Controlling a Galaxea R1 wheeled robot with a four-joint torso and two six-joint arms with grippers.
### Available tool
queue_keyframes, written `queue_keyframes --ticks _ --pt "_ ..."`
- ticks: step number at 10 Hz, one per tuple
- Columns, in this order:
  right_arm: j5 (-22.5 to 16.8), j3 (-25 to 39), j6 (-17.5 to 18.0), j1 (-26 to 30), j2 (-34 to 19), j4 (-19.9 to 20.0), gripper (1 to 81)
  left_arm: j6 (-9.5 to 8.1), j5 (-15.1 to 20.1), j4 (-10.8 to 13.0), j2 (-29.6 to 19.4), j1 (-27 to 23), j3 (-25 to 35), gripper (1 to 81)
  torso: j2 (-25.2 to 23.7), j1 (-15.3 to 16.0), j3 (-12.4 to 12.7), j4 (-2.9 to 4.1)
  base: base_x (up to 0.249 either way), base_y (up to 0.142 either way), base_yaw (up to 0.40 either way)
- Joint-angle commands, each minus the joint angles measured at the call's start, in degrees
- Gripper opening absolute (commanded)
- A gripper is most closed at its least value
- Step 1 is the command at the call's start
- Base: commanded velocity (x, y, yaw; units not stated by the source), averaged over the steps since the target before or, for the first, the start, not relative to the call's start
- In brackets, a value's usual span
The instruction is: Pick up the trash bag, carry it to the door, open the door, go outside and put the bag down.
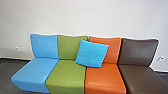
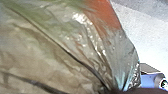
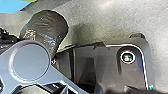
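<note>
Left pincer (image 2: 112, 91) right at the bag's (image 2: 62, 47) bunched neck, with creases and dark strands running in to meet it; cannot tell how far open, or whether closed on the neck. Cannot tell the right pincer's opening or hold either. In the right wrist view, rounded end of the bag beside the robot's base (image 3: 107, 65), against grey floor (image 3: 100, 22); cannot tell whether touching the floor. Straight ahead in the head view, right across the way: a couch (image 1: 66, 73) in blue, green, orange and brown sections, backs to a white wall (image 1: 82, 17). On it, a bright blue cushion (image 1: 92, 53), tilted, leaning across the green and orange backs. Low on the wall, a socket (image 1: 22, 49) just past the blue end and some dark marks (image 1: 160, 59) past the brown end. Green and orange showing through the bag in the left wrist view.
</note>
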Motion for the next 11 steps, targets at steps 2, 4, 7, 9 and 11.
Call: queue_keyframes --ticks 2,4,7,9,11 --pt "-3.41 -6.25 -0.52 -0.34 3.84 0.59 81.1 2.78 3.62 -0.20 -2.36 -2.68 1.24 1.0 7.09 -4.61 7.00 0.00 0.000 0.000 0.000" --pt "-3.41 -10.73 -1.75 -1.83 7.62 0.59 81.1 4.18 3.62 -0.20 -2.27 -0.04 1.07 1.0 11.02 -7.19 10.93 0.00 0.000 0.000 0.000" --pt "-2.88 -15.39 -3.51 -3.86 12.54 0.50 81.1 6.20 3.44 -0.20 -2.36 4.36 0.27 1.0 16.35 -10.77 10.58 0.00 0.000 0.000 0.000" --pt "-2.88 -18.21 -4.56 -5.35 15.70 0.06 81.1 6.73 2.21 -0.11 -1.57 7.60 0.27 1.0 19.24 -12.70 11.67 -0.02 0.000 0.000 0.000" --pt "-2.88 -22.76 -4.65 -6.92 19.73 -1.69 81.1 8.13 -0.16 -0.11 -0.26 10.85 0.27 1.0 22.98 -15.15 11.83 -0.02 0.000 0.000 0.000"
